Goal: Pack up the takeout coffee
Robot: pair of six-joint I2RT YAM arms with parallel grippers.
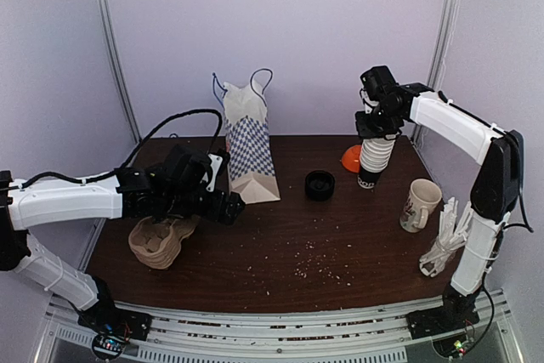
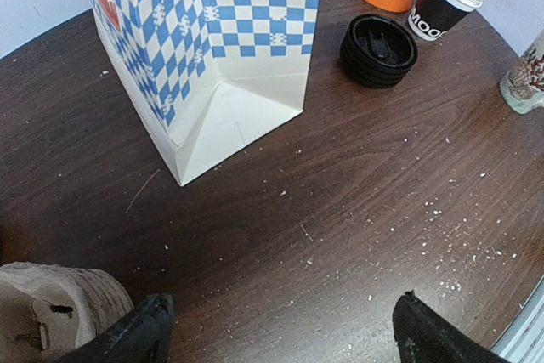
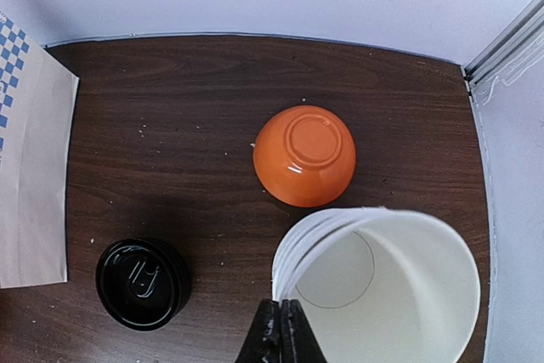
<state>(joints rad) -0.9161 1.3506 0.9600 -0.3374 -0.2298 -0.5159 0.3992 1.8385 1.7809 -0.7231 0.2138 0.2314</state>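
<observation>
At the cup stack (image 3: 382, 286), right jaws sit closed.

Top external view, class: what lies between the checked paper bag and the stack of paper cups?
The black lids lie between the paper bag and the cup stack, seen in the top external view.

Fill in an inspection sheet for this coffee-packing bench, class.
Surface: brown wooden table, crumbs scattered.
Job's things: no lidded cup seen; checked paper bag upright.
Clutter: paper cup stack, black lids, upturned orange bowl, mug, pulp cup carriers, white sticks.
Grippers: left gripper open above the table; right gripper shut at the stack's rim, hold unclear.
Cables: black cable arcs off the left arm.
Surroundings: pale walls, metal posts.
</observation>
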